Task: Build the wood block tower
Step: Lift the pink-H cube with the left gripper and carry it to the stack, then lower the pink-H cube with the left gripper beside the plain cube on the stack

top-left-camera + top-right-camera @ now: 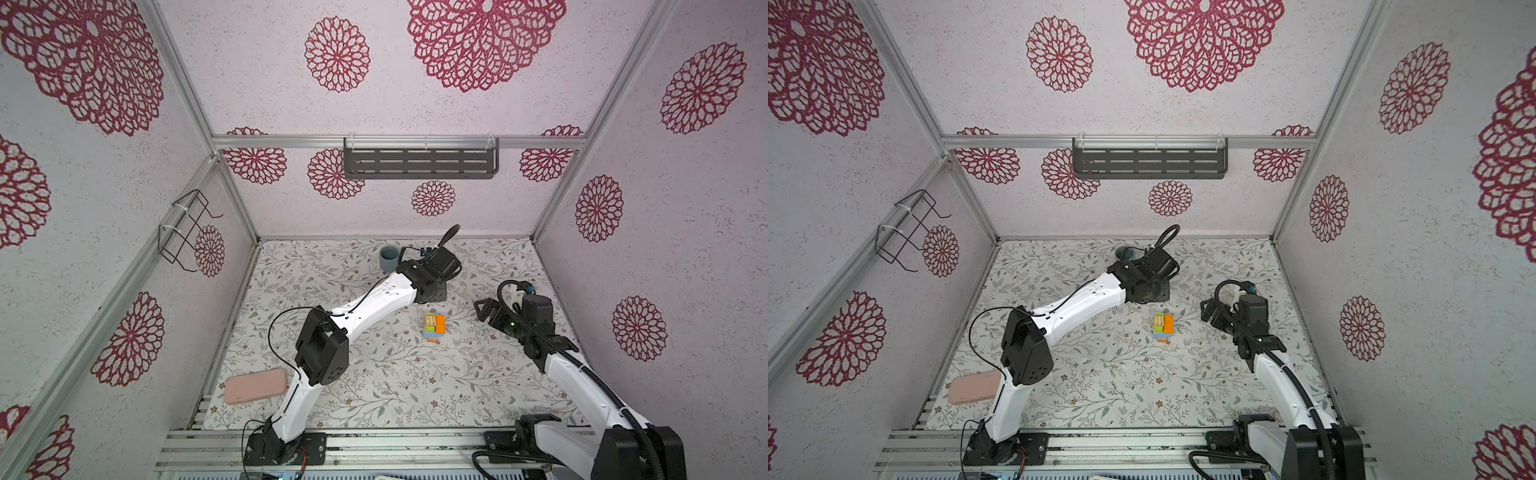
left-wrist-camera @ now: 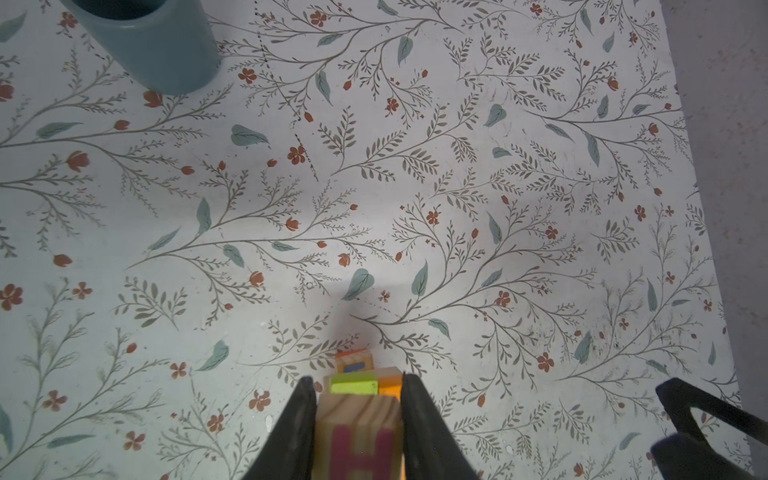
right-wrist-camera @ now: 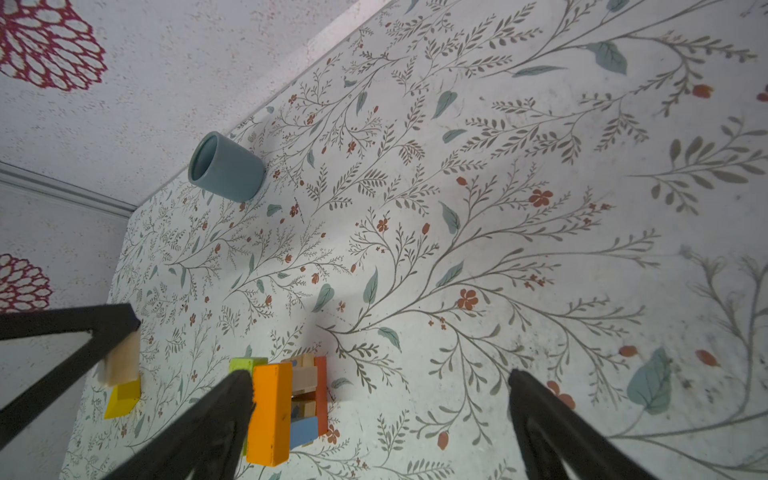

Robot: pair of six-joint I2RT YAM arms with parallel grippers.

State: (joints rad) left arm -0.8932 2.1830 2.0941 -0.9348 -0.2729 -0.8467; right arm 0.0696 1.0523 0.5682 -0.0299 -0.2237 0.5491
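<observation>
In both top views the tower (image 1: 434, 325) (image 1: 1163, 324) is seen just right of centre, below the left gripper (image 1: 432, 293). In the left wrist view a letter cube (image 2: 359, 432) is clamped at bottom centre. In the right wrist view the right gripper (image 3: 380, 374) is spread empty, with the tower at lower left.

The tower (image 1: 435, 326) stands on the counter (image 1: 374, 374) as a small tight stack. An orange block (image 3: 270, 411) runs along one side and a lime-green block (image 3: 245, 365) sits beside it. Tan bars (image 3: 305, 376), a red-orange slab (image 3: 320, 395) and a blue block (image 3: 305, 430) are packed in behind. Near the tower but apart from it lies a yellow wedge (image 3: 122, 399) (a pale cube (image 2: 359, 436) printed with a pink H sits clamped in the left hand (image 2: 358, 380), touching the wedge or just over it).
</observation>
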